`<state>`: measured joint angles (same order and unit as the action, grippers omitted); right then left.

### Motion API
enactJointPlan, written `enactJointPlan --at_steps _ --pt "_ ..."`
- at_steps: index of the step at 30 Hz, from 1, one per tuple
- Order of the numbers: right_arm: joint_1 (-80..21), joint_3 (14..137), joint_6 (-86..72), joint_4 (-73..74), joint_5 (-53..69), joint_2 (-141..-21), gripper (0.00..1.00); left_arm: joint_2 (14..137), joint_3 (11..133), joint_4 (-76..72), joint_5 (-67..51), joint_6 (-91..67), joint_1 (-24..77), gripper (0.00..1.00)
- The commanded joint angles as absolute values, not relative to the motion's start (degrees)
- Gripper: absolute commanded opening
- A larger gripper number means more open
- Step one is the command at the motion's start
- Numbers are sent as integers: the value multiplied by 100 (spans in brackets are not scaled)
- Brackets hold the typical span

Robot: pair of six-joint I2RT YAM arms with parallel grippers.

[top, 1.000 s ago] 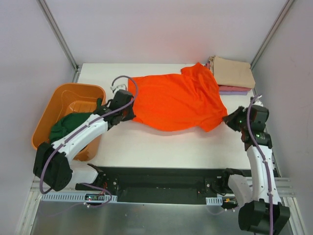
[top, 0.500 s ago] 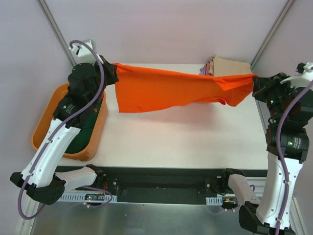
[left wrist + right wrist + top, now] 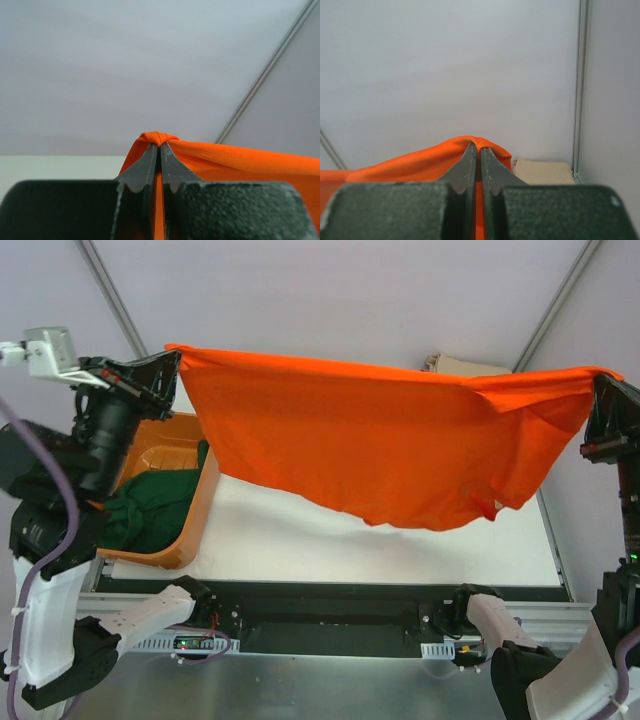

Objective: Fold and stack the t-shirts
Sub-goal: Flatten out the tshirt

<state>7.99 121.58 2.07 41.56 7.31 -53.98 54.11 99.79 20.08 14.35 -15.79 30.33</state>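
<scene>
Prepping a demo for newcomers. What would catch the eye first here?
The bright orange t-shirt dominates: it hangs spread wide in the air above the white table, pinched at either end of its top edge by the shut left gripper and right gripper. At the table's left edge sits an orange plastic tub with a bunched dark green t-shirt inside.

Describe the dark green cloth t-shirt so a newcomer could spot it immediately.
At the left edge of the white table sits a rigid orange plastic tub. Bunched inside it is the dark green cloth t-shirt, the only green thing in view.
</scene>
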Motion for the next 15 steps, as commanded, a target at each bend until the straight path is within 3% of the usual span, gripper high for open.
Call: enactJointPlan --at_steps 1,9,15 --pt "791 12690 518 4333 721 -5502 1 5212 10301 1925 1151 -1406 2997 0" --pt "791 12692 545 4236 588 -5958 1 5633 10293 1925 1439 -1424 2997 0" --pt "791 11191 606 3763 754 -6959 1 6985 9468 1942 2426 -1774 2700 0"
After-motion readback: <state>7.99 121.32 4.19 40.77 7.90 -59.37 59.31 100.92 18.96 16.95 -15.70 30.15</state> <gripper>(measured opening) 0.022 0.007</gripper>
